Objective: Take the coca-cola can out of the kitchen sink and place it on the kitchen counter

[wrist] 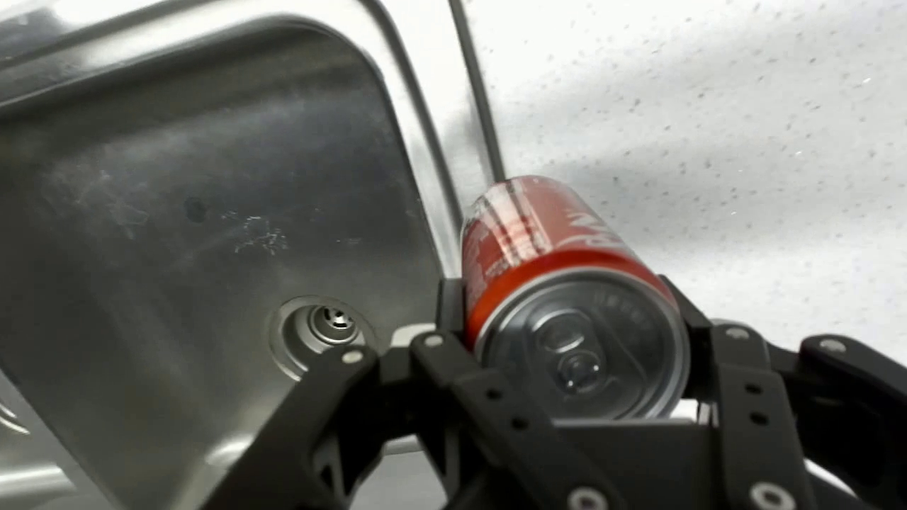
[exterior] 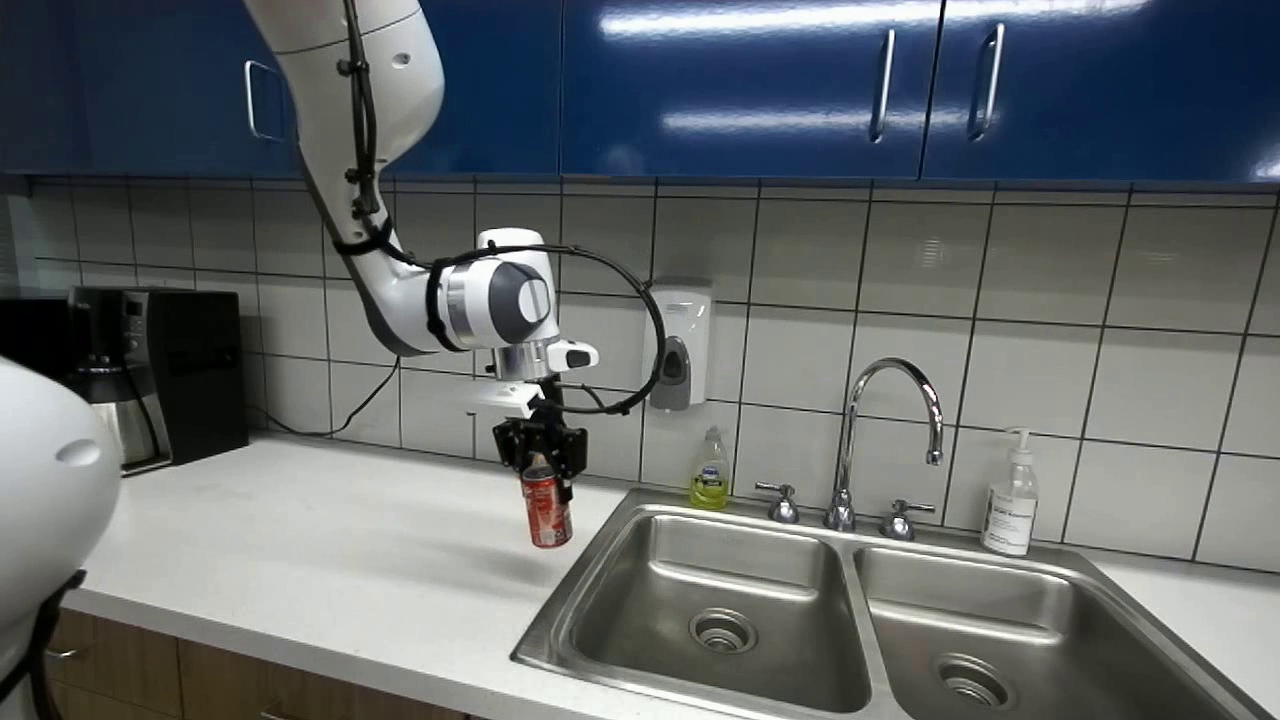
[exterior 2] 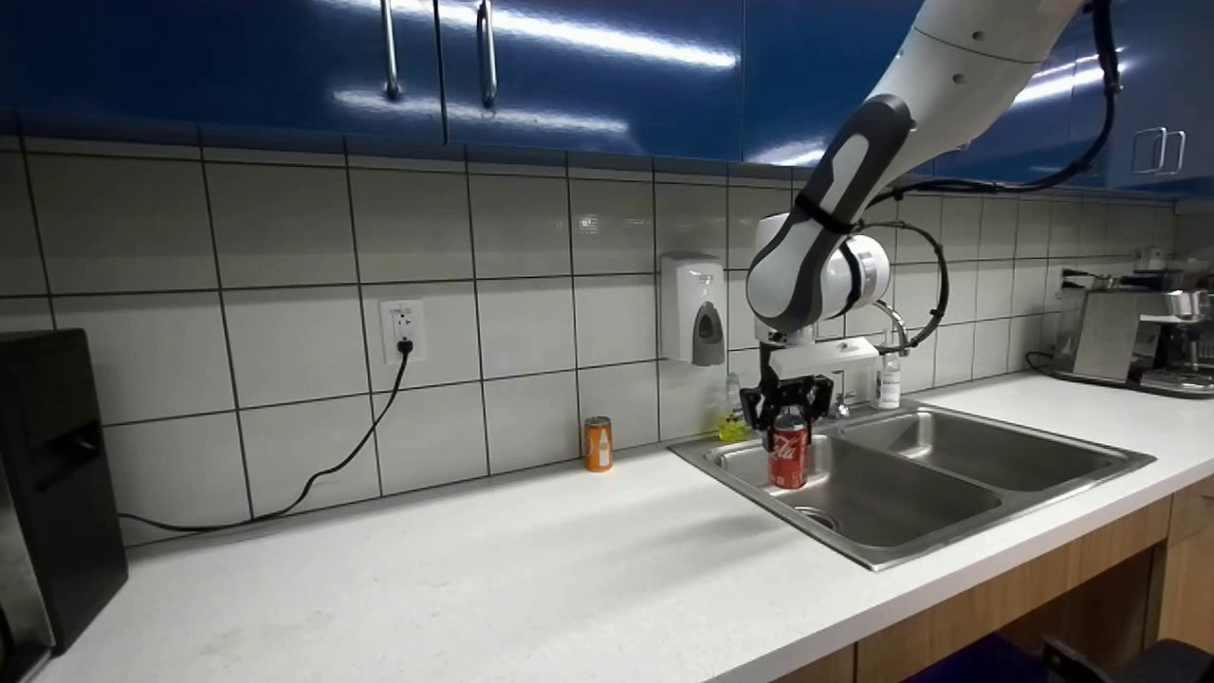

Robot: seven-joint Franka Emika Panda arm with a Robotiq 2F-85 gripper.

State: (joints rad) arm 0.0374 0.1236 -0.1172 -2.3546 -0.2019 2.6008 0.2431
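Nearest in the wrist view is the black gripper (wrist: 567, 304), made of flat jointed links, and it is clamped on the can (wrist: 567, 290) from both sides. The can is a glossy red cylinder with white letters and a round silvery top; it hangs in the air near the edge where the sink (exterior: 750, 575) and the counter (exterior: 300, 540) meet. How high its bottom is, I cannot surely tell. The sink is of dull steel, with two round-cornered basins and round drains (exterior: 723, 631). The counter is smooth and off-white, with fine grey specks. Behind the basins stand a curved chrome faucet (exterior: 844, 455), a bottle of yellow soap (exterior: 710, 480) and a pump bottle (exterior: 1012, 510). One small orange tin (exterior 2: 598, 444) stands near the tiles (exterior 2: 522, 332), which are pale with dark joints and carry a white dispenser (exterior 2: 678, 304). Above are glossy blue cabinets (exterior: 740, 70).
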